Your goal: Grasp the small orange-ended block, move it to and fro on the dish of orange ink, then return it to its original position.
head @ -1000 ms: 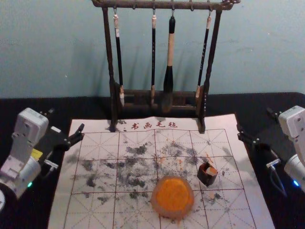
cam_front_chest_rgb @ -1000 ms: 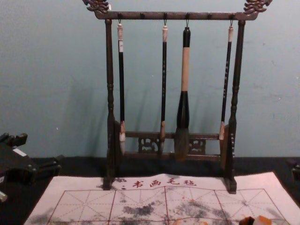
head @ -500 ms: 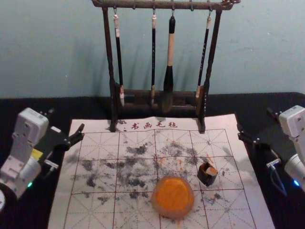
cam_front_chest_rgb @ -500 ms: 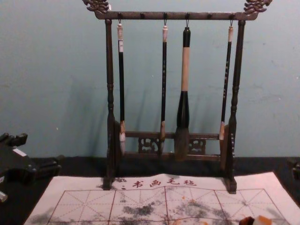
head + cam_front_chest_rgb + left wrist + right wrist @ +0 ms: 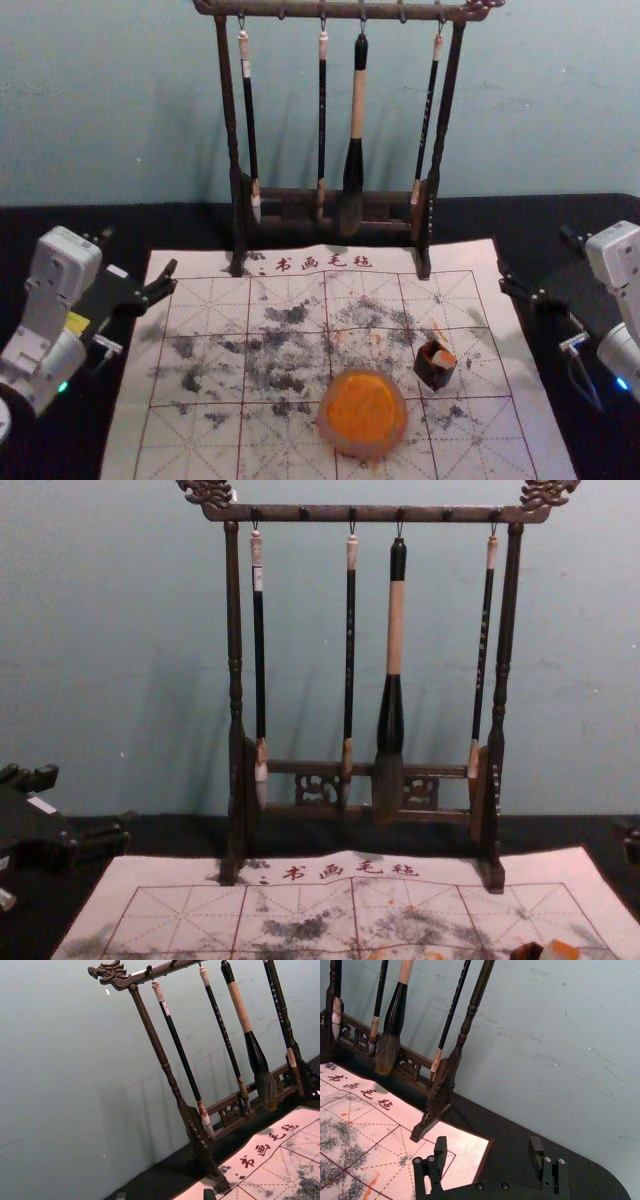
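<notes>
Right tool, the black two-finger gripper (image 5: 536,254), is spread wide over by the mat's right edge, and its wrist view shows a big gap between the fingers. Left tool, also black with two fingers (image 5: 139,252), sits wide too, by the left edge of the mat. The small dark-sided block with orange and pale patches on its end (image 5: 434,372) is standing on the white cloth mat with the red grid (image 5: 500,440), right of centre. Near it, to the left and a bit closer to the robot, is the round pale-rimmed dish of orange ink (image 5: 364,410). Behind all that, a dark carved wooden stand (image 5: 230,120) has four brushes (image 5: 357,100) hanging off it, three slim and one fat. Counter (image 5: 180,225) is black.
</notes>
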`<state>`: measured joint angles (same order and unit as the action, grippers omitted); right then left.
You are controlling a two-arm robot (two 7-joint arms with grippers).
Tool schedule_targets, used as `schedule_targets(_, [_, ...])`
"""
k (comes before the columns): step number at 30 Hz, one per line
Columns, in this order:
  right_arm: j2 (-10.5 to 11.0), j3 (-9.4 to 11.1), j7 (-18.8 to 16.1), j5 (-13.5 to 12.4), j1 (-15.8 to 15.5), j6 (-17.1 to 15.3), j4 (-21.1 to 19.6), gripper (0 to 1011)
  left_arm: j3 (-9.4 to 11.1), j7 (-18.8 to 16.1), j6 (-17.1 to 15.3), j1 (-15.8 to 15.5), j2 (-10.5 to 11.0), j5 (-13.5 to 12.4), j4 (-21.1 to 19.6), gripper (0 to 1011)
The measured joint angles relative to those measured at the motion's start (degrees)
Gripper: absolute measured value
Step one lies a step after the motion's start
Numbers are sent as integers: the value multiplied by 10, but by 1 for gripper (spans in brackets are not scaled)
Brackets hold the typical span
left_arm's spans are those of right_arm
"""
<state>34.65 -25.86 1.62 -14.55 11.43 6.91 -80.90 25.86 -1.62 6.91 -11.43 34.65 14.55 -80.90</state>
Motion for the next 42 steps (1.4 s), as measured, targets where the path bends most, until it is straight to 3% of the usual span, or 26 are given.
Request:
schedule_targets(33, [0,0,0,0,0,0,0,1003,0,0,0,0,0,0,0,1001])
schedule_targets(42, [9,19,-37,-13,-10,-13,-22,1003,0,0,0,0,0,0,0,1001])
